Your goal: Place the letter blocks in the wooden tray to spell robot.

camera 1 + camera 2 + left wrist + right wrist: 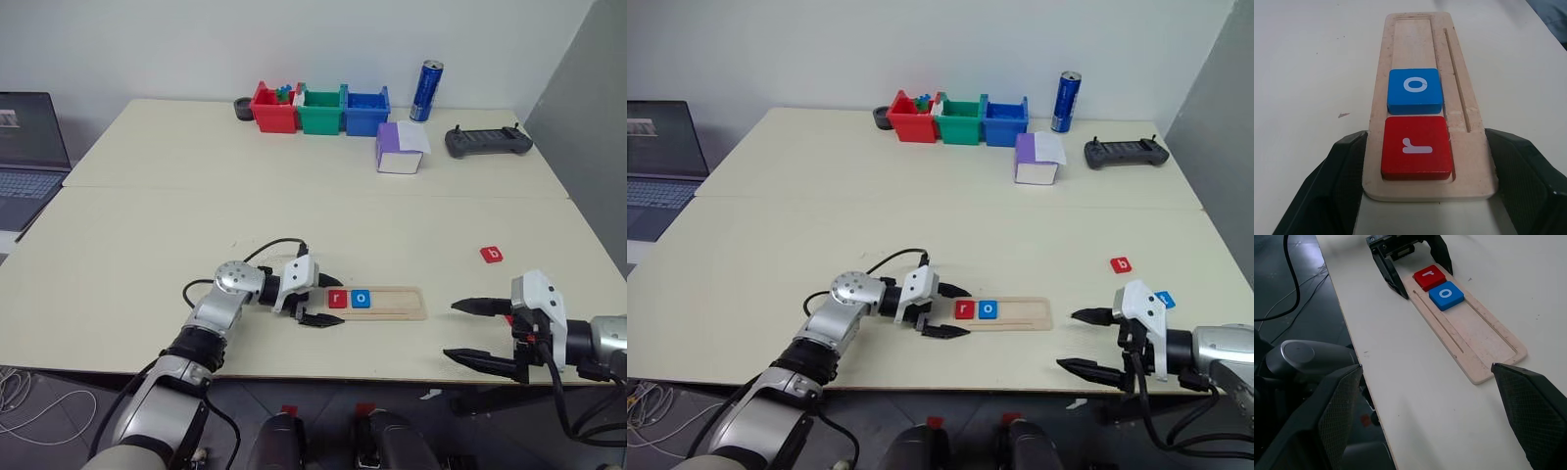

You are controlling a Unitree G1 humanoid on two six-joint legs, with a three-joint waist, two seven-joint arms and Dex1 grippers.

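The wooden tray (pixel 377 301), holding the red r block (pixel 337 299) and blue o block (pixel 361 298), lies with its left end between the spread left gripper (pixel 320 302) fingers, while the right gripper (pixel 480 333) stands spread, empty, just beyond the tray's opposite end.

Red r tile (pixel 1429 277) and blue o tile (pixel 1446 295) sit side by side in the wooden tray (pixel 1484 350) — left tool (pixel 1409 267) straddling its end.

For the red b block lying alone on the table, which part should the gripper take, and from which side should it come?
Come from above and close the fingers on two opposite side edges of the red b block. It lies flat, letter up, with bare table all around it, so only its thin sides offer a hold. The open right gripper looks nearest.
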